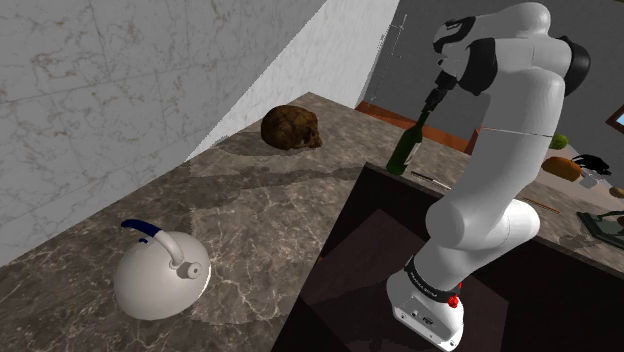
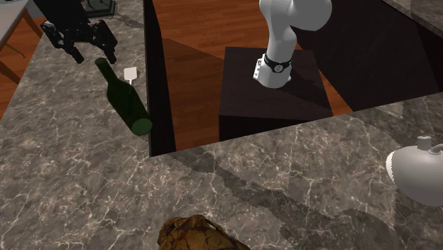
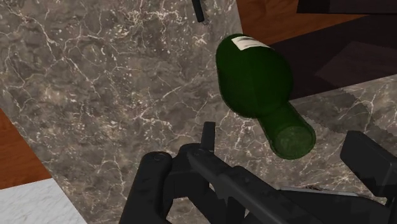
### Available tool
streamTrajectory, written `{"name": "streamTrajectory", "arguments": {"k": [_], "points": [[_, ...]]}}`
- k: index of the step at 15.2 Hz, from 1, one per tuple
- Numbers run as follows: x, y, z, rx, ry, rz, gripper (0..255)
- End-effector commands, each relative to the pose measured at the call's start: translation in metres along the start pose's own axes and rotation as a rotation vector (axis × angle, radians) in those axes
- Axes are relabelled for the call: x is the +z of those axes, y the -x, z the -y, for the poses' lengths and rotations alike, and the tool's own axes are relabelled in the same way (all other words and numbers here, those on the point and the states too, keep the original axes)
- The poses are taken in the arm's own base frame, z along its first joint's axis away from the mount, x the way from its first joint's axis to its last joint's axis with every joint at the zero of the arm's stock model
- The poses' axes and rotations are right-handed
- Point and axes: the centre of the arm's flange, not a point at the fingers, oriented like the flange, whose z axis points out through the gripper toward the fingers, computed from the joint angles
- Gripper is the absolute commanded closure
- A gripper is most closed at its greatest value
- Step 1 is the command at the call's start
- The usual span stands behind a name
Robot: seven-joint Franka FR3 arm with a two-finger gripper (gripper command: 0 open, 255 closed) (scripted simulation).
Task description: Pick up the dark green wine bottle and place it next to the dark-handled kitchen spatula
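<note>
The bottle [image 1: 408,148] was found standing near the tabletop's [image 1: 250,200] edge, with the spatula [image 2: 130,73] just beside it. The pincer [image 1: 434,102] was held spread over the neck (nothing pinched). Were it closed off-centre, the tall bottle could be tipped and rolled off the edge.

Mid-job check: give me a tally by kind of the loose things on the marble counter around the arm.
Dark green wine bottle: 1
Dark-handled spatula: 1
White kettle: 1
Brown loaf-like lump: 1
Dark green tray-like object: 1
Total: 5
</note>
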Motion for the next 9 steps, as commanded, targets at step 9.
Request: {"name": "streamTrajectory", "arguments": {"k": [9], "points": [[-0.034, 0.001, 0.000, 0.000, 0.000, 0.000, 0]]}}
